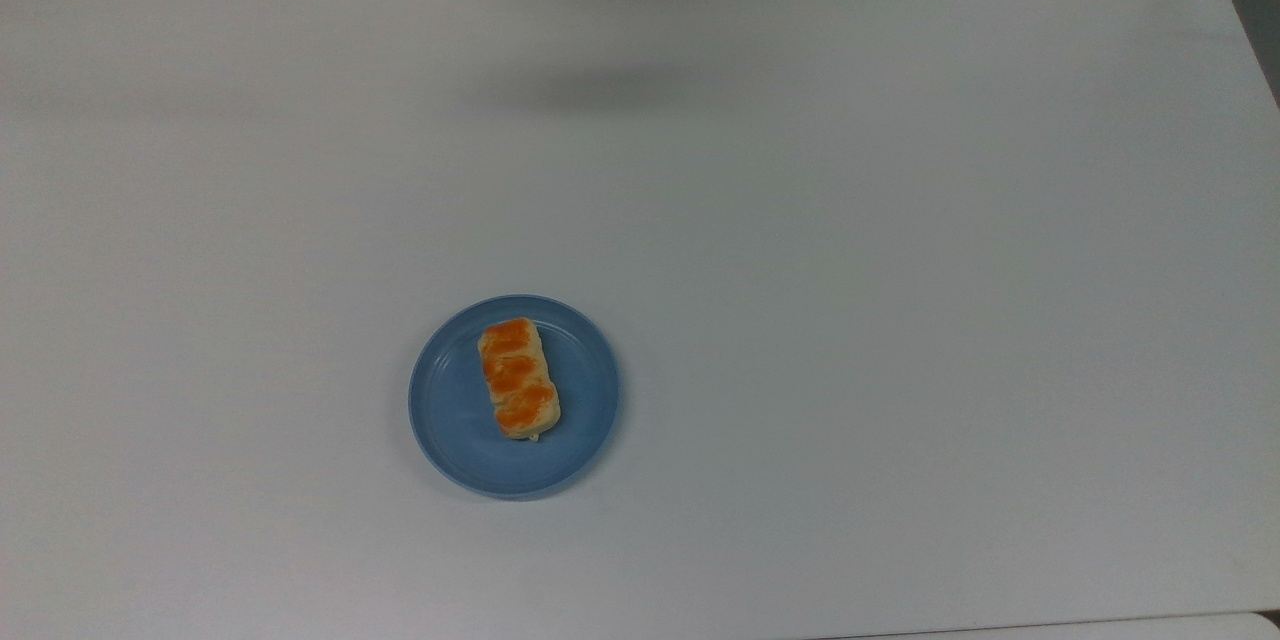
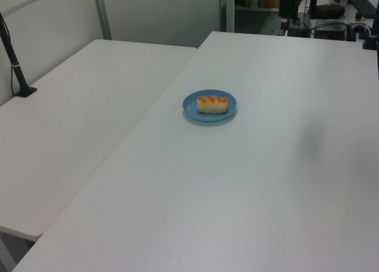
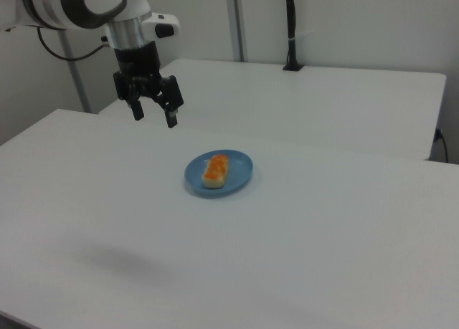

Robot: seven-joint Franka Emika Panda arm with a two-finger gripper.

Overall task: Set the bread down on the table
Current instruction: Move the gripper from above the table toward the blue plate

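The bread [image 1: 519, 379] lies on a round blue plate [image 1: 450, 420], its three orange glazed lumps facing up, so it is not yet on the bare surface [image 1: 900, 270]. In the top view the plate sits nearer the surface's lower edge than its upper edge, left of the middle. In the right view the tool [image 3: 153, 116] hangs in the air with its two fingers spread and nothing between them, pointing down, well apart from the bread and toward the right view's upper left of the plate. A second white table [image 2: 71, 124] adjoins the surface.
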